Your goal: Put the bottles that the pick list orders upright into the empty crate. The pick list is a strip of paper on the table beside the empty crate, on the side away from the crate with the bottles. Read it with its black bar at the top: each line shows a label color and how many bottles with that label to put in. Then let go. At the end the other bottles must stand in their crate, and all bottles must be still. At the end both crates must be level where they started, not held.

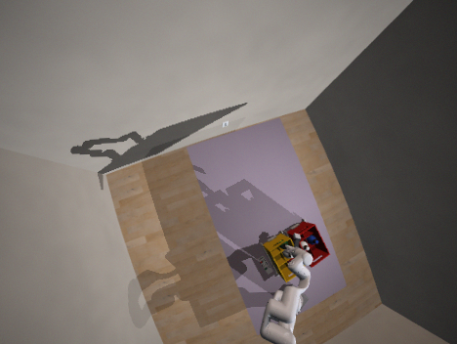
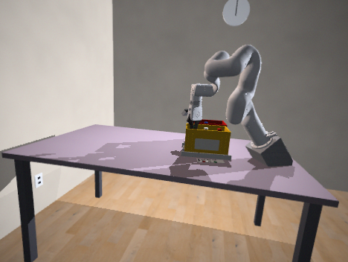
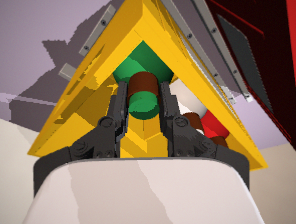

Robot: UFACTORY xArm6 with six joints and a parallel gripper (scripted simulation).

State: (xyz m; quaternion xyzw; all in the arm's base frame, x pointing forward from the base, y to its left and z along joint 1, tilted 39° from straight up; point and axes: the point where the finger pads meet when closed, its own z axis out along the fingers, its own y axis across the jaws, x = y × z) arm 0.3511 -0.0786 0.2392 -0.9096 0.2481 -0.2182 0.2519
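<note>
My gripper point(image 3: 143, 92) is shut on a bottle with a green label and green cap point(image 3: 143, 102), held upright inside a corner compartment of the yellow crate point(image 3: 145, 95). A red-labelled bottle point(image 3: 210, 125) and a white-labelled one stand to the right. In the top and exterior views the gripper point(image 2: 192, 120) reaches down into the far-left corner of the yellow crate point(image 2: 207, 139), with the red crate point(image 2: 213, 123) right behind it. The red crate point(image 1: 310, 245) holds bottles with red and blue caps. The pick list strip point(image 2: 209, 160) lies on the table in front of the yellow crate.
The arm's grey base point(image 2: 271, 149) stands to the right of the crates. Grey metal strips point(image 3: 215, 45) run along the yellow crate's rim between the two crates. The table edge runs close in front of the pick list.
</note>
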